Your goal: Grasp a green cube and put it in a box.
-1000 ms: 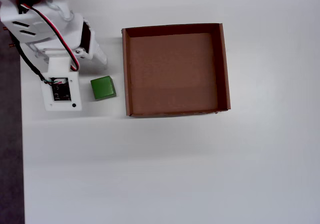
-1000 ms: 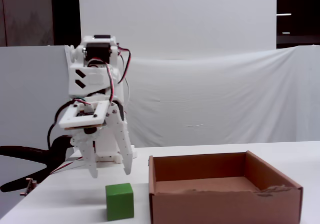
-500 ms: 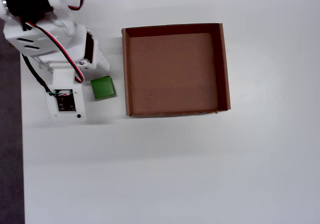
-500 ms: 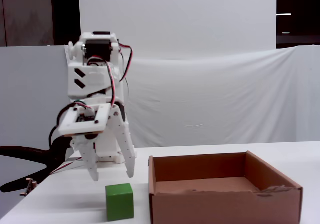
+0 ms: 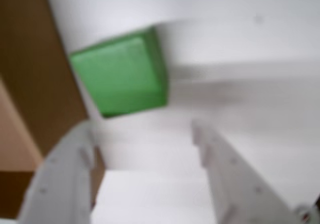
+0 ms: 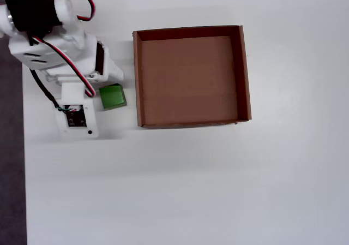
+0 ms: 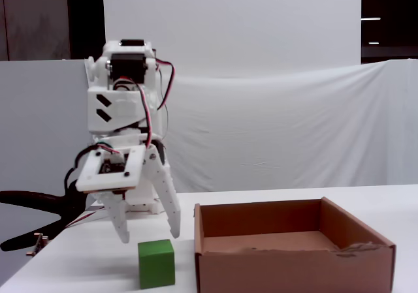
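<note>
The green cube [image 6: 114, 97] sits on the white table just left of the box [image 6: 137, 81] in the overhead view, with its left edge just right of my wrist. In the fixed view the cube [image 7: 157, 263] stands beside the brown box [image 7: 294, 263], and my gripper [image 7: 149, 235] hangs open just behind it, fingertips apart and level with the cube's top. The blurred wrist view shows the cube [image 5: 120, 72] ahead of my open gripper [image 5: 142, 131], nothing between the fingers, with the box wall [image 5: 30, 79] at the left. The box is empty.
The arm's base and white body [image 6: 49, 32] stand at the table's top left in the overhead view. A dark strip [image 6: 11, 174] runs off the table's left edge. A black clamp [image 7: 32, 205] and white cloth backdrop [image 7: 294, 130] lie behind.
My gripper has come down and forward toward the cube; in the overhead view the wrist is now just left of the cube. Cube and box have not moved.
</note>
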